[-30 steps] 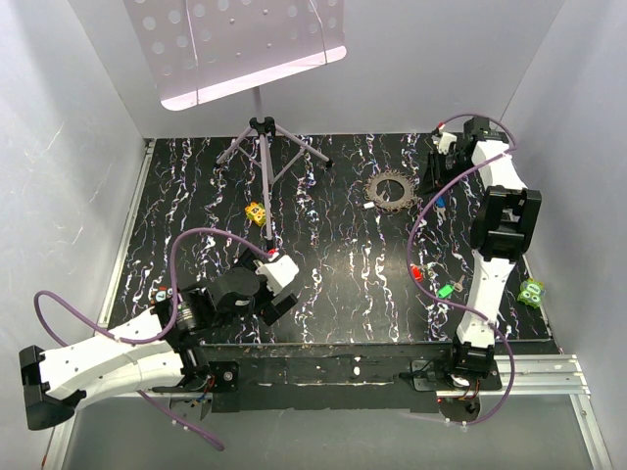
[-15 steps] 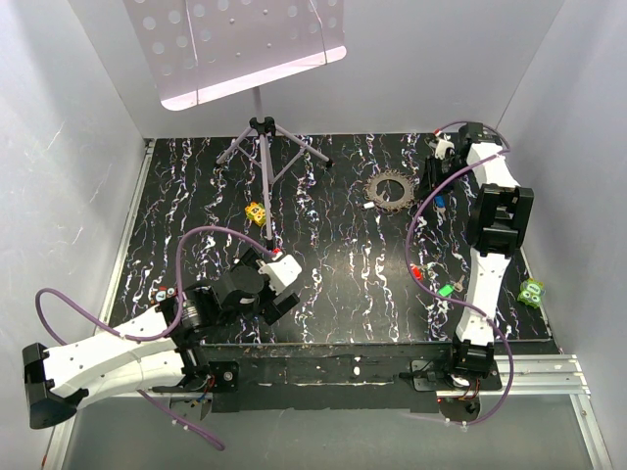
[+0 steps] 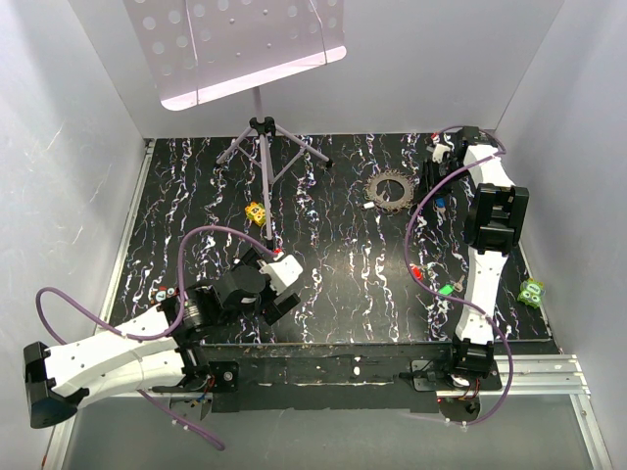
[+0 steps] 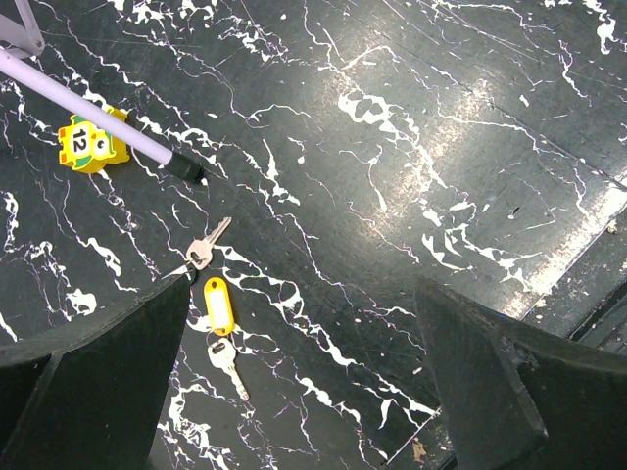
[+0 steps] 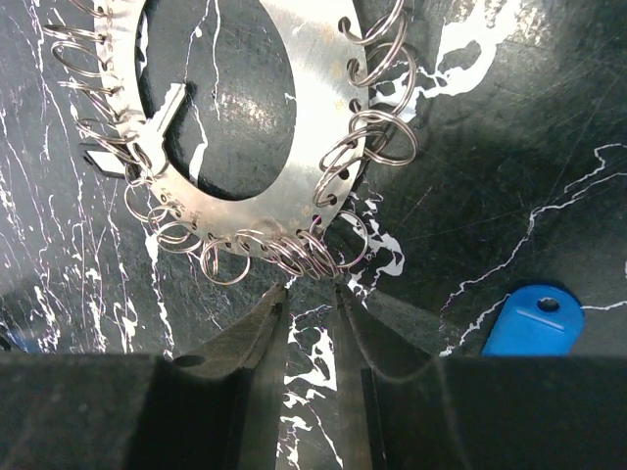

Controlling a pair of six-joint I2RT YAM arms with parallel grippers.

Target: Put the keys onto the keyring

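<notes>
The keyring holder, a silver oval plate rimmed with many wire rings, fills the top of the right wrist view and carries one silver key. It shows as a toothed disc in the top view. My right gripper is just below its ring edge, fingers a narrow gap apart with nothing between; in the top view the gripper is at the far right. A blue key head lies to the right. My left gripper is wide open above the table. A yellow tag with a silver key and another key lie by its left finger.
Red, green and blue keys lie beside the right arm. A small yellow dotted block sits by a leg of the music stand. A green block lies at the right edge.
The right arm has shifted slightly left and toward the ring holder. The left gripper has hardly moved; it stays open.
</notes>
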